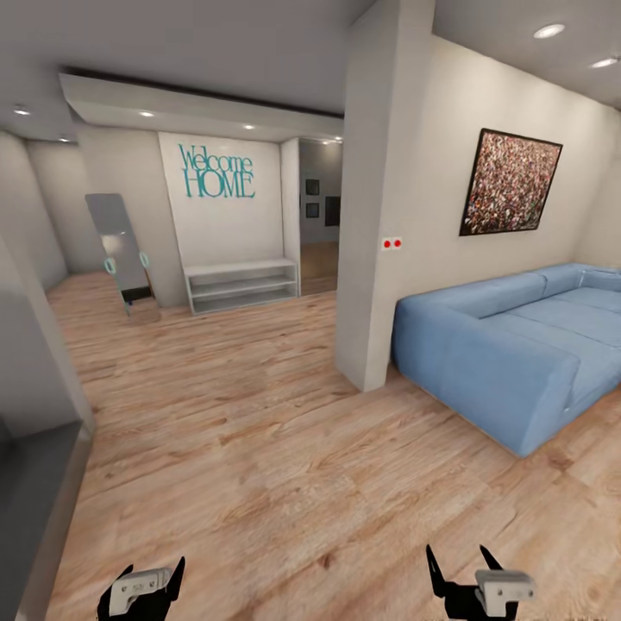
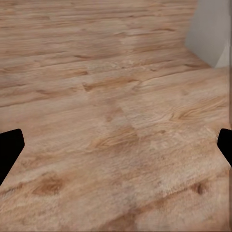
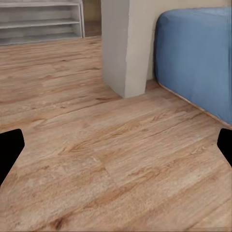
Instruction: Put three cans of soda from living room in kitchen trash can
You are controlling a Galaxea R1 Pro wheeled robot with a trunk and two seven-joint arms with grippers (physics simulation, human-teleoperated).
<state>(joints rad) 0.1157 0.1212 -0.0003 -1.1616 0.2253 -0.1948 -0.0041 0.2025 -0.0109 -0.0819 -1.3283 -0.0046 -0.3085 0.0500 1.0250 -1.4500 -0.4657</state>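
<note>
The soda cans and the trash can are out of view. My left gripper hangs low over the light wood floor, open with nothing between its fingers; in the left wrist view its dark fingertips sit wide apart above bare planks. My right gripper is also open and holds nothing. The right wrist view looks between its fingertips toward the living room's blue sofa.
A blue sofa stands at the right beyond a white pillar. A white low shelf and a leaning mirror line the far wall, with a doorway beside them. A dark grey cabinet edges the left.
</note>
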